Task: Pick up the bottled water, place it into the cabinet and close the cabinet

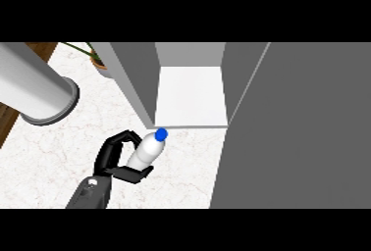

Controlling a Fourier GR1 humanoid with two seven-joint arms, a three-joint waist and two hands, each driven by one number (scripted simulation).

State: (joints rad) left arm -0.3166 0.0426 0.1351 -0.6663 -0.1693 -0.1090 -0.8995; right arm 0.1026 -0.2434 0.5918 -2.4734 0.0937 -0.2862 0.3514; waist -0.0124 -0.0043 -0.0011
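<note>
The bottled water [147, 149] is white with a blue cap [160, 133]. It tilts toward the open cabinet [190, 95], its cap just short of the front edge of the cabinet's pale floor. My left hand [115, 153] is shut on the bottle from its left side, fingers curled around its side and thumb under its base. The cabinet door [297, 127] stands open at the right, a wide grey panel. The right hand shows nowhere.
A thick grey cylinder [36, 93] lies across the upper left. A potted plant [98, 61] stands behind the cabinet's left wall [134, 78]. White marble counter [43, 157] spreads around my forearm.
</note>
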